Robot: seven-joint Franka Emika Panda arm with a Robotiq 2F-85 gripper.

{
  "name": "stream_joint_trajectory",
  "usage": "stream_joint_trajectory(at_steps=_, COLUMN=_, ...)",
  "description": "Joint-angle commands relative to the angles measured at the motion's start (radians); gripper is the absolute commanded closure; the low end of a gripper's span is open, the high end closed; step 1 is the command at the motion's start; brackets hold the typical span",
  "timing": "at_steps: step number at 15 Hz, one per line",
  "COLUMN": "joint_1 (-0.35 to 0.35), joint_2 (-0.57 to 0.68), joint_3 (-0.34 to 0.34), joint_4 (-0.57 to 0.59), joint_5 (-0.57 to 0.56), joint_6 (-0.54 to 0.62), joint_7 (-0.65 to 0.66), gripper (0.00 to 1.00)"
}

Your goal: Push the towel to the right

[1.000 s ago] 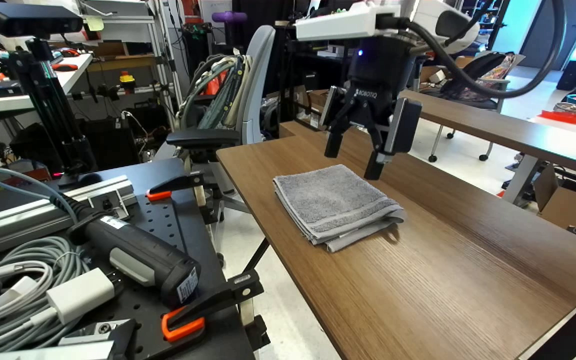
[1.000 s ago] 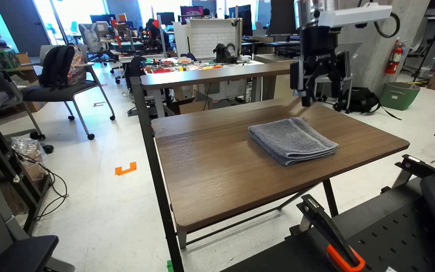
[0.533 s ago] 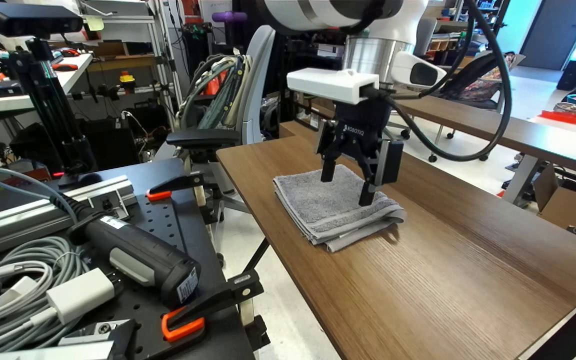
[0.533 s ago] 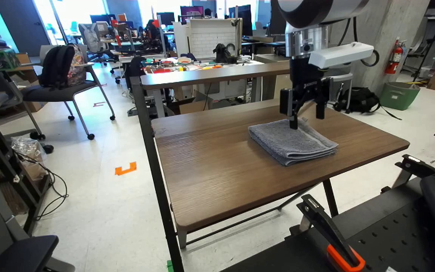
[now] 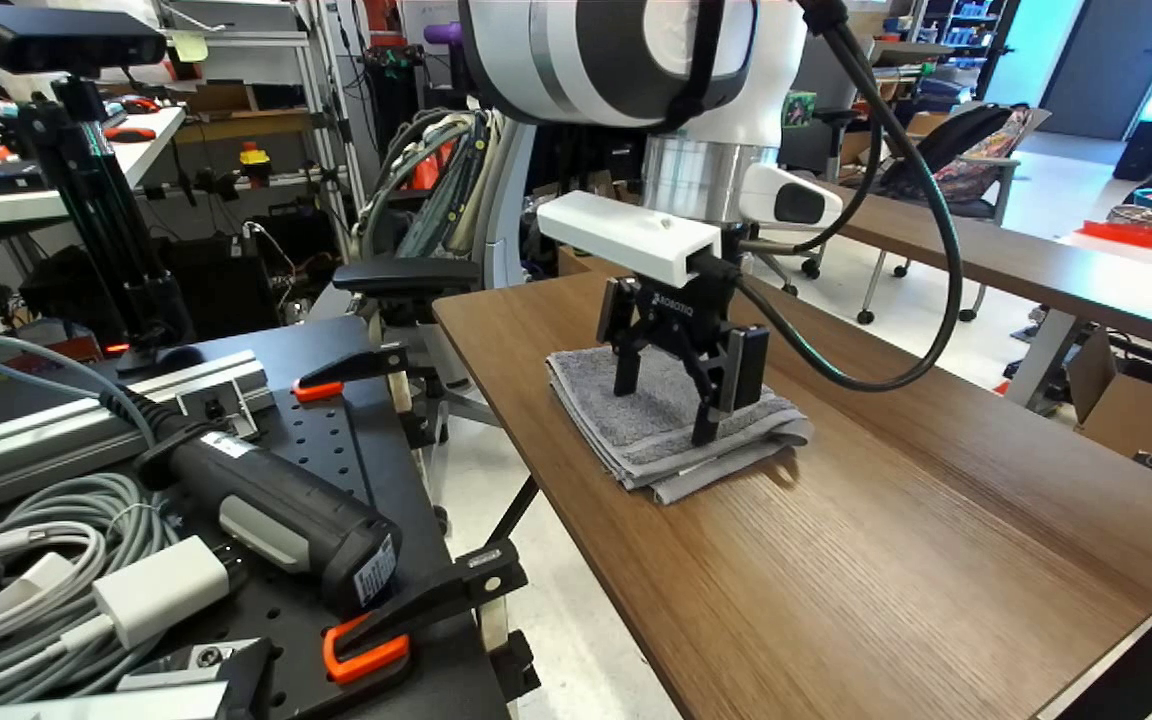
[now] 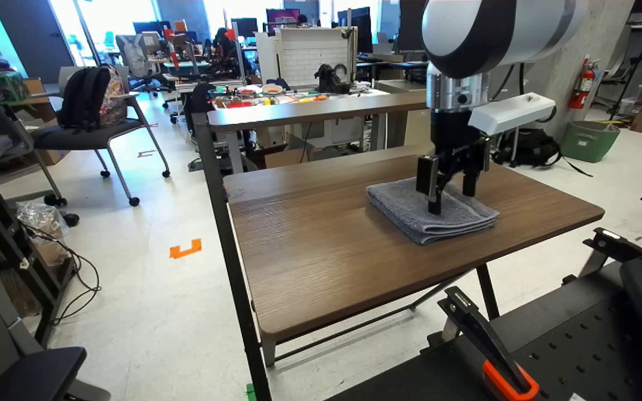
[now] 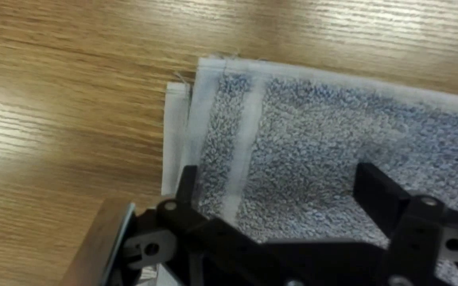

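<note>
A grey folded towel [image 5: 591, 385] lies flat on the brown wooden table [image 5: 896, 540]; it shows in both exterior views [image 6: 402, 206]. My gripper [image 5: 665, 413] is above the towel, pointing down, with its fingers spread wide. In an exterior view the gripper [image 6: 452, 202] has its fingertips at or just above the towel's top surface; I cannot tell whether they touch. In the wrist view the gripper [image 7: 277, 167] is open over the towel [image 7: 312, 119], nothing pinched between the fingers. One finger [image 7: 187, 182] is near the towel's hemmed edge; the other is over its middle.
A black perforated bench with clamps [image 5: 366, 650], a black handheld tool [image 5: 276, 510] and cables stands beside the table. A raised wooden shelf [image 6: 321, 111] runs along the table's far side. An office chair [image 5: 511, 200] stands by the table's end.
My gripper has come down from beside and above the towel to over it, shifting across toward its middle. The fingers have stayed open. The towel has not moved.
</note>
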State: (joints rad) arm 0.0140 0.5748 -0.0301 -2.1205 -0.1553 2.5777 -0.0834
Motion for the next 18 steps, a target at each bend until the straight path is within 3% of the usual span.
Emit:
stream_joint_trajectory(at_steps=1, joint_1=-0.013, joint_2=0.004, joint_3=0.008, joint_4=-0.032, joint_5=-0.015, joint_6=0.054, joint_7=-0.048, gripper=0.00)
stream_joint_trajectory(at_steps=11, joint_1=-0.008, joint_2=0.029, joint_3=0.018, joint_4=0.021, joint_5=-0.013, joint_6=-0.020, joint_7=-0.107, gripper=0.00)
stream_joint_trajectory(at_steps=18, joint_1=0.010, joint_2=0.098, joint_3=0.038, joint_4=0.181, joint_5=-0.002, joint_6=-0.128, joint_7=-0.086, gripper=0.00)
